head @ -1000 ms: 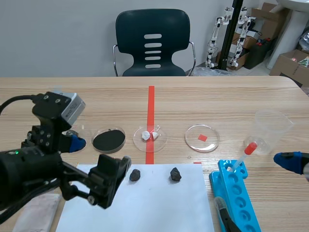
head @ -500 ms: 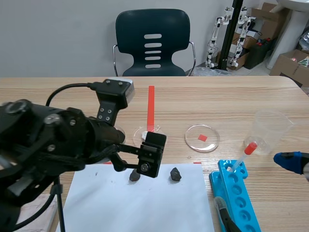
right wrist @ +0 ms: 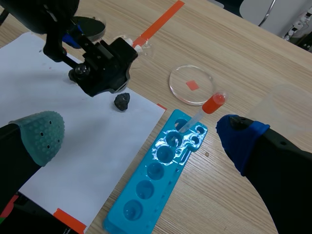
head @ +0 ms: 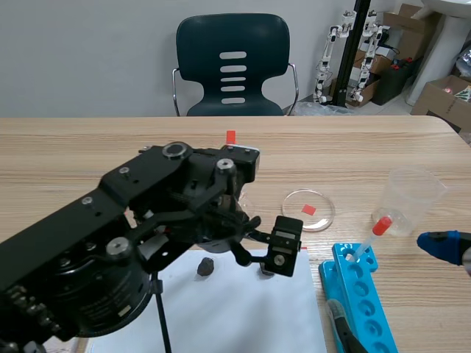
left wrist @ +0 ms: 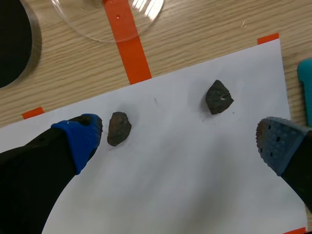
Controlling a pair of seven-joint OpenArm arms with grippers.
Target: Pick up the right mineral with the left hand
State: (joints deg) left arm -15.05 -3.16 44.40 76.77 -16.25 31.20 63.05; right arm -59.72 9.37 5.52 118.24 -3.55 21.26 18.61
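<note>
I count on the table:
- Minerals, three: left mineral (left wrist: 118,128), right mineral (left wrist: 218,97), one in a dish at the far left.
- Dishes, four: black-filled dish (left wrist: 12,44), clear dish (left wrist: 87,24) on the tape, red-square dish (head: 320,217), clear dish at the far left.
- Paper sheet (left wrist: 195,170), one.
- Blue rack (right wrist: 156,180), one.
- Dropper (right wrist: 204,109), one.
- Plastic cup (head: 412,198), one.

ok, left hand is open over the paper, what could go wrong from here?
1. The left mineral lies beside one pad of the left hand; closing here may catch the wrong stone.
2. The right mineral sits ahead of the fingers and off centre, so it could get nudged across the white paper.
</note>
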